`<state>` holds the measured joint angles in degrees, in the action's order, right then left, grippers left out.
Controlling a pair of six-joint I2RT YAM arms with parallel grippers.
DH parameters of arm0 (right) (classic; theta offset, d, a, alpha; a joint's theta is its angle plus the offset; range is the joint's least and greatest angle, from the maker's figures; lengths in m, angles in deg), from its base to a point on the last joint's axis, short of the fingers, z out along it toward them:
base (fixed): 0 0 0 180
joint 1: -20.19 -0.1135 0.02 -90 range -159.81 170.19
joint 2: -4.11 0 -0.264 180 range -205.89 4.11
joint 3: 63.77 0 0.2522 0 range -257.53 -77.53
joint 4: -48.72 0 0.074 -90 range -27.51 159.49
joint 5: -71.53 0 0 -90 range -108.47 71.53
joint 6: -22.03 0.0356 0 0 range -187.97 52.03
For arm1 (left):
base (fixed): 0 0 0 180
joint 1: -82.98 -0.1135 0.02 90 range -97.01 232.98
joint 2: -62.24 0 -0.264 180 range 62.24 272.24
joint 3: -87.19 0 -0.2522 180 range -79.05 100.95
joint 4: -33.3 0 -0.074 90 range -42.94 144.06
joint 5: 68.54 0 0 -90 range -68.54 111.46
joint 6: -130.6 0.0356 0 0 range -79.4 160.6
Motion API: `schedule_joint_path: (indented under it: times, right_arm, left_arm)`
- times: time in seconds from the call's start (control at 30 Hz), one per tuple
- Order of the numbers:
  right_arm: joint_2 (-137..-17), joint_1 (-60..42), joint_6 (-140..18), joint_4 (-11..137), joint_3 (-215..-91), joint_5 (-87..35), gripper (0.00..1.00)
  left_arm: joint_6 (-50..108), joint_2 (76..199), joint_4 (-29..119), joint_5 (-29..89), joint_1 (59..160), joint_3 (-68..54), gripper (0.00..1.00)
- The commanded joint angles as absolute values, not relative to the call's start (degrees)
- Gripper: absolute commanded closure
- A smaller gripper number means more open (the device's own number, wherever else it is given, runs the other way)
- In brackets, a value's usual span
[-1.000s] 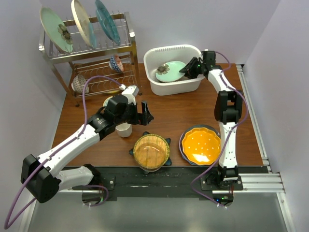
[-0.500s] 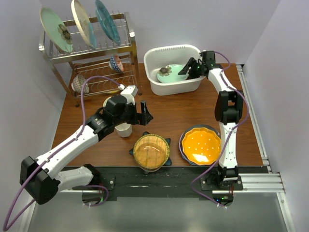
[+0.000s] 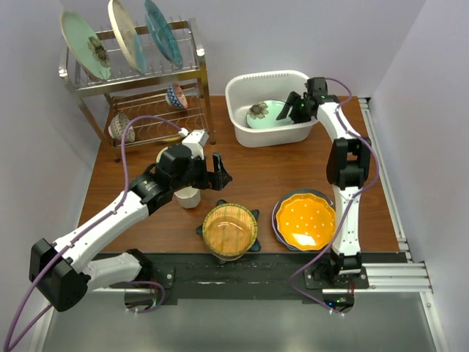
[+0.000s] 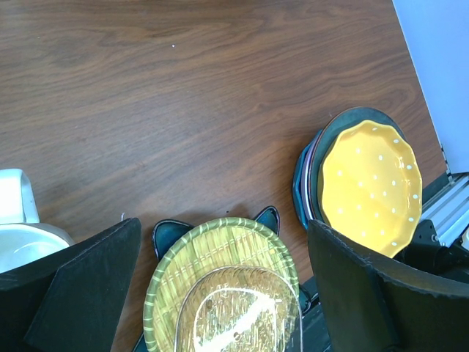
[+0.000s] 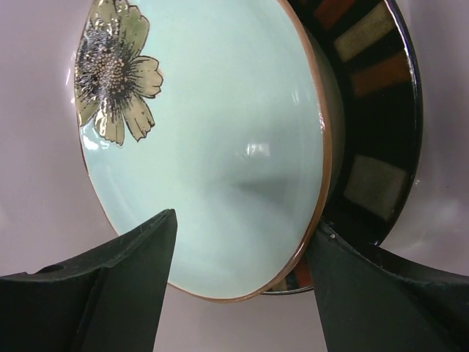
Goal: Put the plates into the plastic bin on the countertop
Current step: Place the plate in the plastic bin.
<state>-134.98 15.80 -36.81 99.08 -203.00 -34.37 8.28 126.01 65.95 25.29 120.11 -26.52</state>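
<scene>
The countertop (image 3: 256,172) fills the overhead view, reddish-brown. The steel dish rack (image 3: 192,67) stands at its far left corner with three plates upright on the top tier and small bowls below.

Far centre sits the plastic bin (image 3: 275,136), and that is where the action is: the mint plate with the flower (image 3: 271,114) is inside it. The right wrist view shows the mint plate lying over a black-striped plate (image 5: 374,125), which peeks out along one side.

The right arm reaches up the right side of the table, and the right gripper (image 3: 297,108) hangs over the bin's right end. Its fingers (image 5: 110,286) are spread wide and clamp nothing — the mint plate shows beyond the gap.

The left arm stretches across from the near left. The left gripper (image 3: 218,172) is above bare wood at mid-table, fingers (image 4: 80,293) well apart and empty.

Near the front edge, the amber plate (image 3: 230,231) rests on the teal star-shaped plate (image 3: 253,218). Just to its right, the orange dotted plate (image 3: 305,221) tops a small stack of darker plates (image 4: 344,121).

A white mug (image 3: 188,196) stands just left of the amber plate, partly under the left arm.
</scene>
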Motion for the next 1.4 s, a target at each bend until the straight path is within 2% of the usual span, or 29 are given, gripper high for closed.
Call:
schedule_joint_path:
  times: [0.0,0.27,0.57,0.77,1.07,1.2,1.37]
  right_arm:
    - [-128.78,16.23,-38.88,98.87,-205.84,-32.27,0.26]
    - [-132.03,13.6,-39.58,98.26,-214.27,-32.62,0.25]
    - [-128.96,11.93,-40.46,95.88,-212.71,-29.2,0.2]
    - [-128.87,12.01,-41.6,101.67,-215.34,-25.34,0.2]
    - [-127.47,11.93,-42.92,104.93,-209.46,-22.17,0.2]
    - [-127.82,12.01,-44.59,108.45,-210.94,-19.62,0.19]
    - [-123.17,11.93,-45.29,103.63,-205.6,-21.8,0.19]
  left_arm:
    - [7.9,124.91,63.41,26.11,119.55,-26.93,0.0]
    - [7.99,124.65,64.2,25.94,119.63,-26.4,0.0]
    - [8.25,124.64,64.64,26.11,119.64,-25.7,0.0]
    - [7.9,124.73,64.2,26.73,119.64,-25.79,0.0]
    - [7.81,124.21,64.11,27.26,119.64,-25.87,0.0]
    - [7.81,123.59,64.29,26.99,119.64,-26.14,0.0]
    - [7.55,123.77,63.58,27.43,119.55,-26.58,0.0]
